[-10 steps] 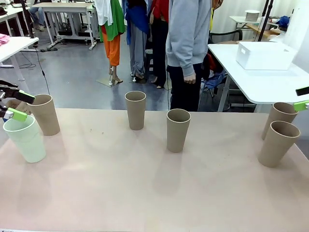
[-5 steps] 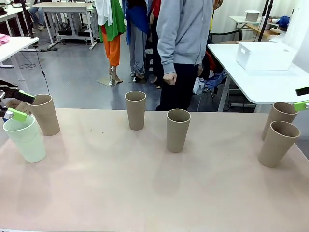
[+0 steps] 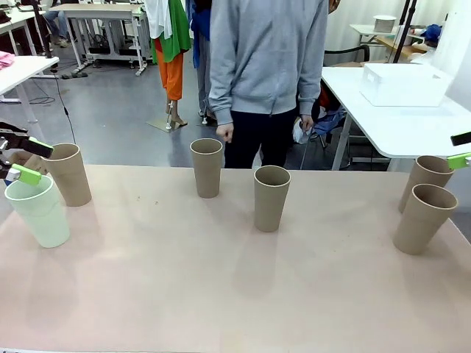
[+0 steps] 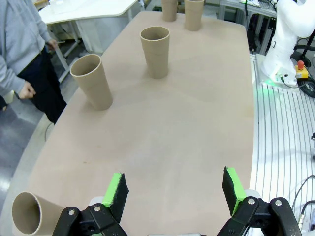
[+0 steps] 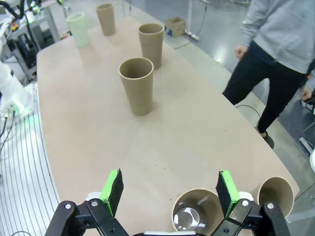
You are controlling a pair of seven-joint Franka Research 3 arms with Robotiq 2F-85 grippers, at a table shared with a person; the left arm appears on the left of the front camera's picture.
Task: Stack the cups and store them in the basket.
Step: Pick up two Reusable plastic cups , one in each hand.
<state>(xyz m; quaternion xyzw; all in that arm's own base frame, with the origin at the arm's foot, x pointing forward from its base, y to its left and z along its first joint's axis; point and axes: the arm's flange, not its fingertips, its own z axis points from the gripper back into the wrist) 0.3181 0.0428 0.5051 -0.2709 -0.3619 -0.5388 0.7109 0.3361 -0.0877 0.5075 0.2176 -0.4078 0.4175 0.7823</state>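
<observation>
In the front view the left tool [image 3: 31,160] has its fingers apart at the rim of the mint-green cup [image 3: 38,211], with a tan cup [image 3: 68,173] just beside it. The right tool [image 3: 460,149], also spread, hangs by the rear rim of the tan pair [image 3: 425,218]. The white basket [image 3: 403,83] sits on a side desk [image 3: 397,132] beyond that tool.

In the left wrist view the pads [image 4: 116,189] are wide apart over bare desk [image 4: 187,123], and two middle cups [image 4: 92,81] are well ahead.

In the right wrist view the fingers [image 5: 225,191] are spread. One cup of the pair [image 5: 197,219] is beneath them and the other is just outside.
</observation>
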